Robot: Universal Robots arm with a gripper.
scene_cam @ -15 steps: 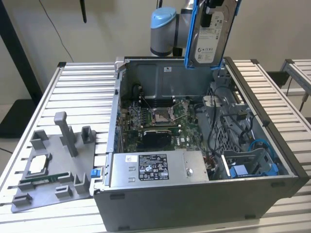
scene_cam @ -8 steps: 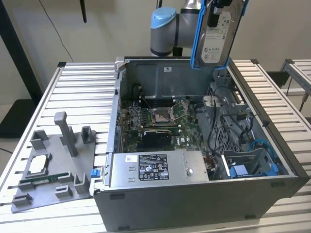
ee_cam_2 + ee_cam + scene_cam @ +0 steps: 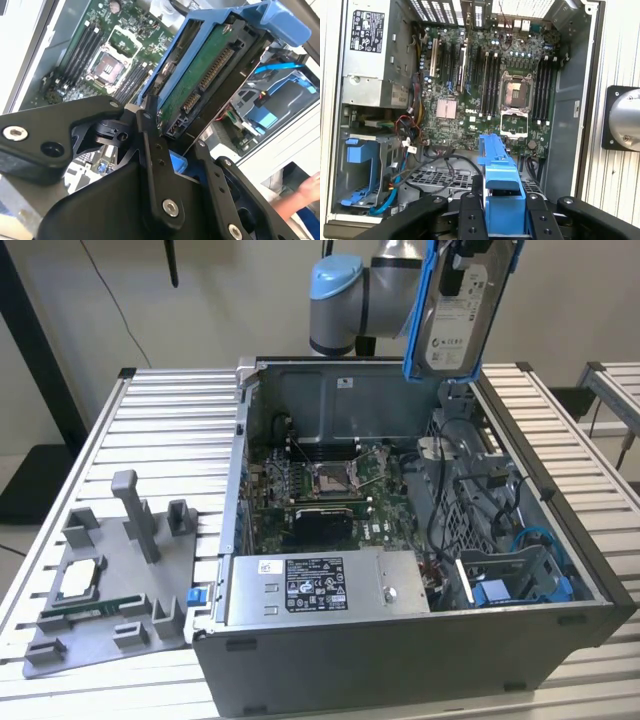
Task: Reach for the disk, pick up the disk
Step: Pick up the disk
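The disk (image 3: 462,308) hangs clamped in the jaws above the open computer case (image 3: 400,570) on the slatted table (image 3: 160,440).

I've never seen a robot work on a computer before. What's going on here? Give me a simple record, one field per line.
Robot: one arm, its gripper shut on the disk
Disk: silver drive in a blue frame, lifted above the case, held nearly upright
Computer case: lid off, lying on a slatted metal table
Inside the case: motherboard with an empty processor socket; grey power supply
Beside the case: grey fixture tray, on the exterior view's left
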